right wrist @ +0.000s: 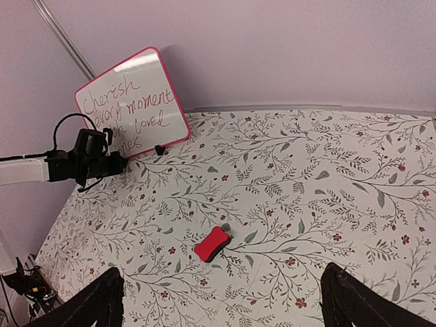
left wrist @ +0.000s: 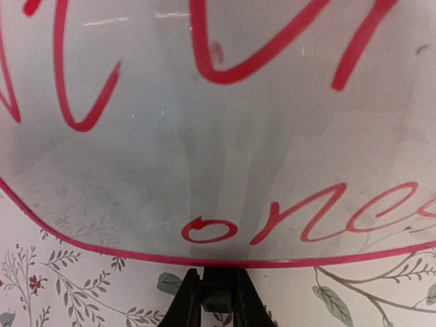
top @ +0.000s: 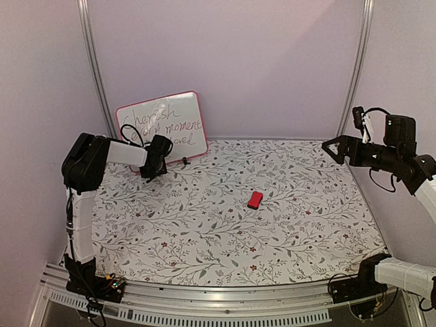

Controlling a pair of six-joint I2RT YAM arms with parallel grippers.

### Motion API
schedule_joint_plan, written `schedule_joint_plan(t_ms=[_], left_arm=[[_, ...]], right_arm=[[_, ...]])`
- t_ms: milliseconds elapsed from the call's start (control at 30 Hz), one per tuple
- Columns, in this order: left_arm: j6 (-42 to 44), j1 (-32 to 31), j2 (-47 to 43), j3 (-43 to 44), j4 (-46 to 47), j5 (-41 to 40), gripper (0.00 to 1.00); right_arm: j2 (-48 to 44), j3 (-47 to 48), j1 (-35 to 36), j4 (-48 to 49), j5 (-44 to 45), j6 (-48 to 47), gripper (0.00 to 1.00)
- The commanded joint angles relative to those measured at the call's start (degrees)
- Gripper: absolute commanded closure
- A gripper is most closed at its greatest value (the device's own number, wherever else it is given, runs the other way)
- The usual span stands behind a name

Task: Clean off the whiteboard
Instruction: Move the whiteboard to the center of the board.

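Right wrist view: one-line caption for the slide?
Left arm at a lower corner of the whiteboard leaning on the back wall; red eraser mid-table.

Pink-framed whiteboard [right wrist: 133, 102] w/ red writing leans on back wall [right wrist: 286, 48], far left. L end effector [right wrist: 116, 163] is at its lower edge. Red eraser [right wrist: 210, 244] lies mid tabletop [right wrist: 327, 184], on floral print. R end effector [right wrist: 221, 271] is spread wide, one finger in each bottom corner.

A small red eraser block [top: 255, 199] lay askew near the middle of the table [top: 306, 231], whose white cloth was printed with grey leafy sprigs and small red flowers. Pale lavender walls [top: 259, 61] rose behind it, with slanting metal poles [top: 96, 68] at the back corners. A metal rail [top: 225, 296] ran along the near edge.
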Motion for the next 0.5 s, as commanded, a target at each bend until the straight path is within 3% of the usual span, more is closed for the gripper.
schedule_joint_plan(t_ms=[0,467], left_arm=[[1.6,-0.9,0.0,-2.1,2.4,-0.5,1.0],[0.6,-4.3,-4.3,-8.1,6.0,2.8,1.0]], right_arm=[[0.0,-0.9,-0.4,1.2,-0.7,0.3,0.01],[-0.3,-1.6,-0.3,1.6,-0.9,0.5,0.01]])
